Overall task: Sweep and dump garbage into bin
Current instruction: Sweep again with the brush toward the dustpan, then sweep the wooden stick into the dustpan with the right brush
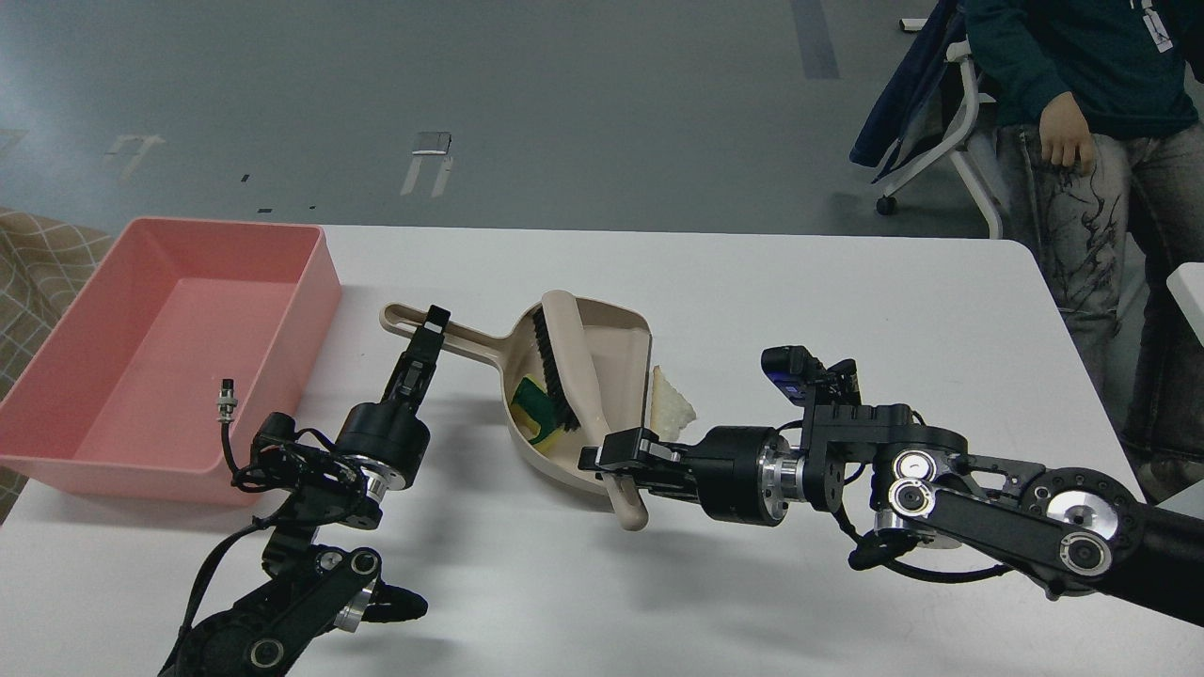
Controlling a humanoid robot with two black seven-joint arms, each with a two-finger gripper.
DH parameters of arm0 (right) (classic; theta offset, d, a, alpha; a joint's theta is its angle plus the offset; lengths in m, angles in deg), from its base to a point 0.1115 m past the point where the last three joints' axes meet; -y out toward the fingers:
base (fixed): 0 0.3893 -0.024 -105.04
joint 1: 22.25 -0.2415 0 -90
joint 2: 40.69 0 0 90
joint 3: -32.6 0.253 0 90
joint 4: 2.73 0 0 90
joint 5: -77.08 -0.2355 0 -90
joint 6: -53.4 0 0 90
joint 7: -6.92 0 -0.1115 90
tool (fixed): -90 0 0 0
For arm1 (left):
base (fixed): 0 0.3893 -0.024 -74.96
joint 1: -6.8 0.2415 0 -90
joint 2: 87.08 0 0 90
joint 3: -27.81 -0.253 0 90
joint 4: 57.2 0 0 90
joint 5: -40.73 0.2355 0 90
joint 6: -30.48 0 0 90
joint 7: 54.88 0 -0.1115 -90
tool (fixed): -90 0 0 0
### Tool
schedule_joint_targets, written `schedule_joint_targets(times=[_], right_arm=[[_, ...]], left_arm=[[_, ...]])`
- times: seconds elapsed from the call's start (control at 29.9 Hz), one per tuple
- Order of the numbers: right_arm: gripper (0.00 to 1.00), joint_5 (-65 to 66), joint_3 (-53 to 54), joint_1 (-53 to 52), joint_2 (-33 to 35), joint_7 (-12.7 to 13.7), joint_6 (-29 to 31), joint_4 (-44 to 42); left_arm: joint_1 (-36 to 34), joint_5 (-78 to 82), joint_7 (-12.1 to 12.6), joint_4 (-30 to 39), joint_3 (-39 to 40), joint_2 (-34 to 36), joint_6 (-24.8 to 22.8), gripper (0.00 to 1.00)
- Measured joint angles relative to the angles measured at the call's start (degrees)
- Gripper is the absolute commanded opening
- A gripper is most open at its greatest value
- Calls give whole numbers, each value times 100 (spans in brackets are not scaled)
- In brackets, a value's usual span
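Observation:
The beige dustpan (611,348) lies mid-table with its handle (442,336) pointing left. My left gripper (430,331) is shut on that handle. My right gripper (611,459) is shut on the handle of the beige black-bristled brush (569,376), which lies inside the pan. The yellow and green sponge (531,409) is pressed against the pan's left wall, partly hidden by the bristles. The white bread slice (673,404) lies on the table just outside the pan's open right edge. The pink bin (150,348) stands at the left, with nothing in it.
A person (1082,122) stands by a chair (941,122) beyond the table's far right corner. A loose cable with a metal plug (226,400) rises from my left arm over the bin's near right wall. The white table (847,310) ends behind the bin.

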Motion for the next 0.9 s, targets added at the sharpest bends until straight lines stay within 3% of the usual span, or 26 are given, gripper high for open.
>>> schedule_joint_targets(times=[0.2,0.64,0.9], right_arm=[[0,-112,104,-74,173,0,16,59],[0,-306,216,15,1632,9,96,688],[0,-299,178,313,2091,34,97,713]], left_arm=[[-3,0,0,9,2,-2,0,0],[0,211,-35,2,-199,49,-9,0],[-6,489,-75,-61,-218,82,25,0]])
